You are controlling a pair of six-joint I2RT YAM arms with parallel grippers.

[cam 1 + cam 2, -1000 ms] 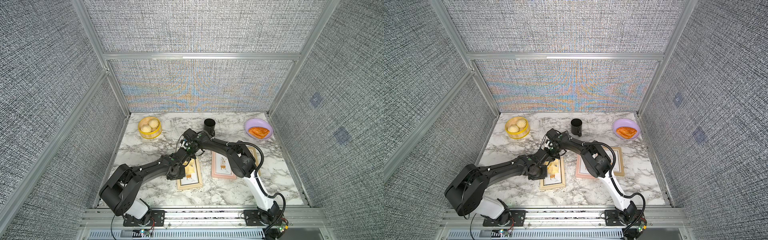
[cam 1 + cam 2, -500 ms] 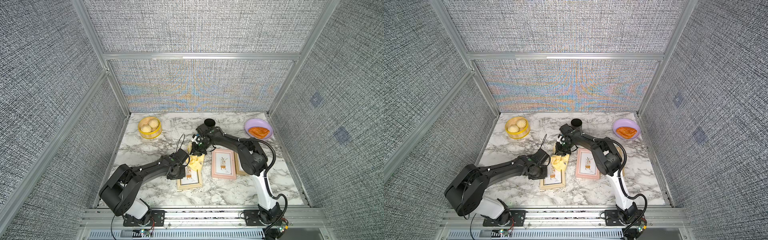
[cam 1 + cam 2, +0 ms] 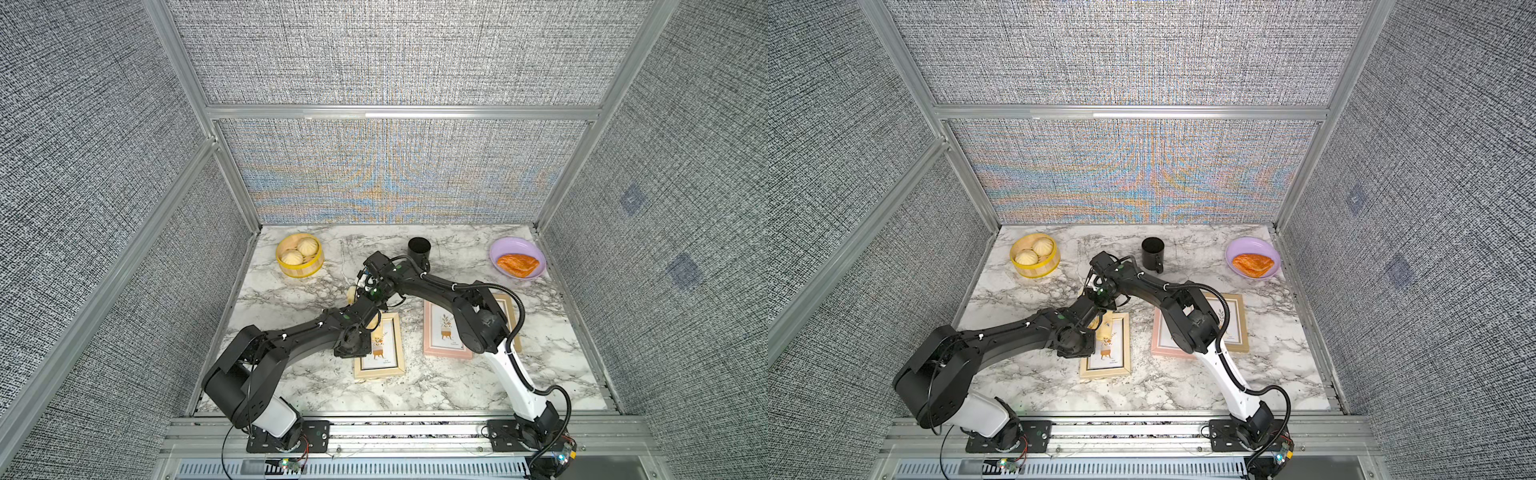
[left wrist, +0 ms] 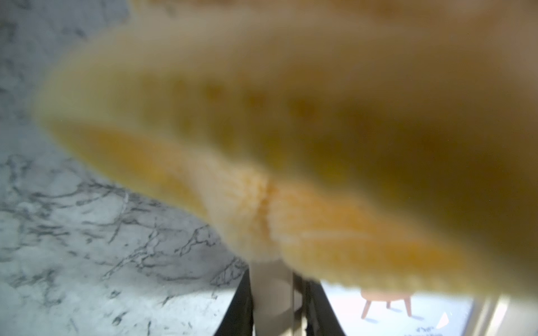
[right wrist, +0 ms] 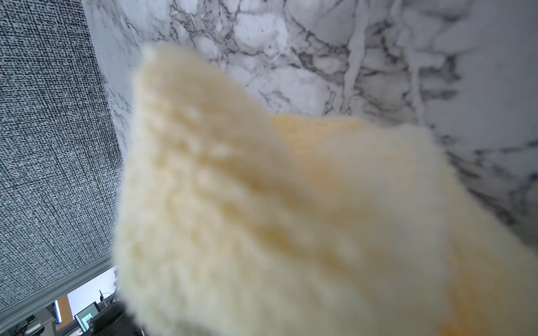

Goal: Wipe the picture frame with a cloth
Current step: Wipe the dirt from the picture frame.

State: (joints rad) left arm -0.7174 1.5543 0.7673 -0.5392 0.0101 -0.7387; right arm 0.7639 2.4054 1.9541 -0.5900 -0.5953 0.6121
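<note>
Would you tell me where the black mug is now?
In both top views the black mug stands at the back of the table, between the bun basket on the left and the purple bowl on the right.

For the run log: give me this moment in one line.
right tool: shut on cloth | left tool: gripping light wood frame | cloth: over frame's far end

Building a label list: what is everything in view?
table: one, marble, under everything
steamer basket: one, yellow, far left
buns: two visible, cream, in basket
mug: one, black, far centre
plate: one, purple, far right
pastry: one, orange, on plate
light wood frame: one, centre
pink frame: one, right of it
tan frame: one, right of pink frame
cloth: one, pale yellow, over light wood frame
left pincer: black, gripping light wood frame's rim
right pincer: black, shut on cloth
</note>
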